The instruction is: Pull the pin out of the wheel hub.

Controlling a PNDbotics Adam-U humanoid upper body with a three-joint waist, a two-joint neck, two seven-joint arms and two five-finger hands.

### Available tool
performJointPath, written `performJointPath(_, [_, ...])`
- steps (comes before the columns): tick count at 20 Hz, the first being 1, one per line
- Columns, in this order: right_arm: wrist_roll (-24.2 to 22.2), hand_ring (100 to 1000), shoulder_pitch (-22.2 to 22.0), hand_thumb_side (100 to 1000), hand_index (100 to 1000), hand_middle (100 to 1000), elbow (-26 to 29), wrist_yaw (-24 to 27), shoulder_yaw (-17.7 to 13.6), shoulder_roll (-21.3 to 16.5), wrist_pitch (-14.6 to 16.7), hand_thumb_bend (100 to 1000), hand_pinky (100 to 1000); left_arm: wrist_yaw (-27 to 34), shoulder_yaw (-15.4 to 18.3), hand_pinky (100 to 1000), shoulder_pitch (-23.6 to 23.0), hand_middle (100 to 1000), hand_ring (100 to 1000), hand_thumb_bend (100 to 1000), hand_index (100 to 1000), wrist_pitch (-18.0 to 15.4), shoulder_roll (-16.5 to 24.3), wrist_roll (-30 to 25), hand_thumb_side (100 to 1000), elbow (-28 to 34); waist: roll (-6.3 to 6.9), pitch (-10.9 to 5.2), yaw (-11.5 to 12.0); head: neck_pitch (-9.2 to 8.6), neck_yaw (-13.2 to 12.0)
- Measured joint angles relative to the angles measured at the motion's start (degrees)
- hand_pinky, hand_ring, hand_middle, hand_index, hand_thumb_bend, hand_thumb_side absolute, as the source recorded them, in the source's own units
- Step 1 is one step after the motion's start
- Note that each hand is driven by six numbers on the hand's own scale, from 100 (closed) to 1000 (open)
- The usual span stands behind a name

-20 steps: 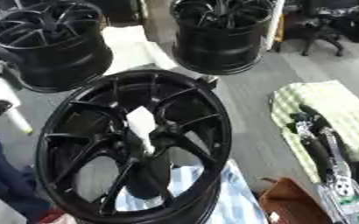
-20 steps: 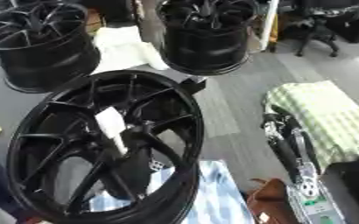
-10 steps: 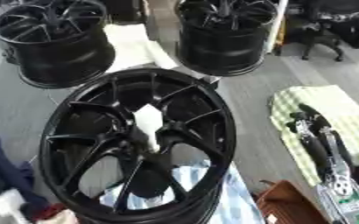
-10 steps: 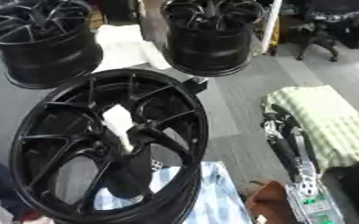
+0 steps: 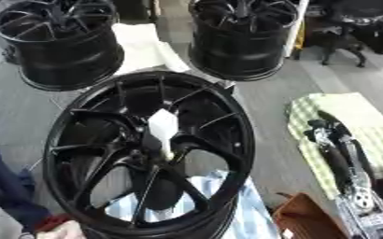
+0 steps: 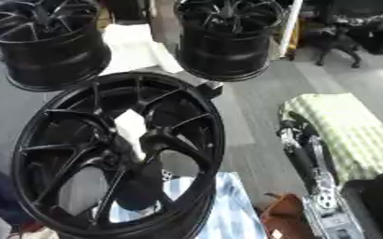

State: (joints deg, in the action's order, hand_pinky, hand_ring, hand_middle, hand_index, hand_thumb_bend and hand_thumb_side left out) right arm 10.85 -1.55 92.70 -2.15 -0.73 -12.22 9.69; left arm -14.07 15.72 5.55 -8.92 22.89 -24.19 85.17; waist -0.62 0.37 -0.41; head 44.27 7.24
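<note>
Big black wheel (image 5: 145,154) fills the near centre, standing tilted on the grey floor (image 5: 268,107), open face toward me. Its spokes meet at the hub (image 5: 150,149), a little left of centre. A white, roughly pointed patch (image 5: 163,125) shows just above the hub; I cannot tell if it is on the wheel or seen through the spokes, and I cannot make out a pin as such. A blue-and-white checked cloth (image 6: 227,205) lies under the wheel's near right edge. Two more black wheels stand far: one at far left (image 5: 60,42), one at far centre (image 5: 244,35), with a pale sheet (image 5: 150,46) between them. My right arm (image 5: 342,163), black and silver, runs along the right side from the near corner, over a green checked cloth (image 6: 342,126); the right hand (image 5: 315,130) sits at its far end, apart from the wheel, and I cannot tell its finger state. My left hand is not visible. A dark blue sleeve (image 5: 3,186) comes in at near left, with a person's bare hand (image 5: 60,231) at the wheel's near rim. A brown box (image 5: 305,221) sits near right.
</note>
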Motion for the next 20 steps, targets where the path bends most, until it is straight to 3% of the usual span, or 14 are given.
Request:
performJointPath(8, [0.23,694,0.00,673,894,716,0.00,0.03,-0.02,0.39,-0.11,105,758,9.95,3.69,653,-1.28,615,1000,100,874,8.97,-10.94,0.09,912,8.92,-0.34,0.02,0.50,0.00,0.03])
performJointPath(13, [0.22,694,0.00,671,894,715,0.00,0.04,-0.01,0.54,-0.11,107,757,13.22,3.91,652,-1.92,613,1000,100,869,12.22,-12.90,2.38,903,10.68,-0.49,0.08,0.64,0.00,-0.04])
performJointPath(20, [0.01,694,0.00,669,894,715,0.00,0.05,0.03,0.82,-0.05,110,758,14.14,3.28,649,-2.57,609,1000,100,866,13.98,-13.57,4.16,905,10.92,-0.60,0.35,0.63,0.00,-0.25])
